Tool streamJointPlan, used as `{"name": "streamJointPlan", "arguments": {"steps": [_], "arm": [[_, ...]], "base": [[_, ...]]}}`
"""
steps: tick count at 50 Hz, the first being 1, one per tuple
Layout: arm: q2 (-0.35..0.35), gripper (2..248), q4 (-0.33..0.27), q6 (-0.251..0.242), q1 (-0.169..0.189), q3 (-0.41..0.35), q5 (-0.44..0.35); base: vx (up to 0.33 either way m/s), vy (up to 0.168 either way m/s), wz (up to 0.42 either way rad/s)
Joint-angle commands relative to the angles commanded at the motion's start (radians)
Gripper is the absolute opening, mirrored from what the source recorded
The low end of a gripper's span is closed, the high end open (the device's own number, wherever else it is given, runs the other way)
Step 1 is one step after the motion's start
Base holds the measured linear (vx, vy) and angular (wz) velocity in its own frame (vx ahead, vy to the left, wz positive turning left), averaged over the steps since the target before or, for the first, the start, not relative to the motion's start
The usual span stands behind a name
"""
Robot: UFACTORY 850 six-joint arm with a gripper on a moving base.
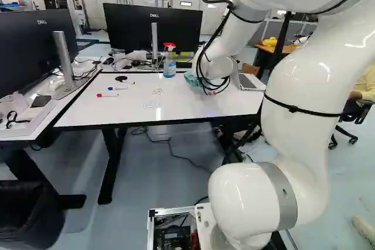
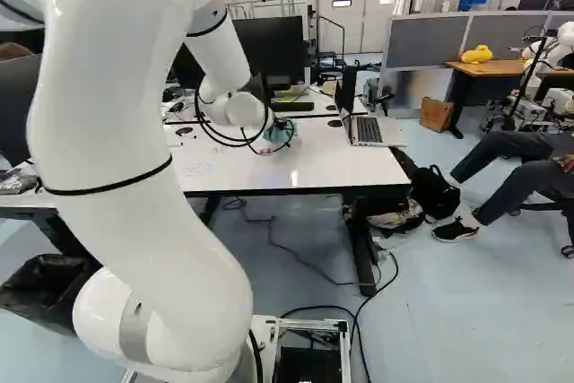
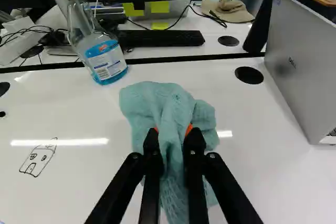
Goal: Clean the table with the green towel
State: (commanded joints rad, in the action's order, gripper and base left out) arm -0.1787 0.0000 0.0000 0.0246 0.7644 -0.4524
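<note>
Two slender black fingers clench the rumpled, loosely creased green towel over the glossy table.

"DELL": monitor at left edge of left base view | "DELL": black monitor behind worktop | spray bottle label: print too small to read | laptop lid: small mark, unreadable

In the left base view, the pale green cloth towel is partly hidden by the white arm. In the wrist view, the clear red-topped spray bottle and silver metal laptop are cut off.
</note>
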Motion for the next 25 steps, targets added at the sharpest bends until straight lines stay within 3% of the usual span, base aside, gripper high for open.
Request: {"name": "streamJointPlan", "arguments": {"steps": [25], "arm": [[0.040, 51, 0.000, 0.000, -0.076, -0.002, 0.000]], "base": [[0.000, 0.000, 0.000]]}}
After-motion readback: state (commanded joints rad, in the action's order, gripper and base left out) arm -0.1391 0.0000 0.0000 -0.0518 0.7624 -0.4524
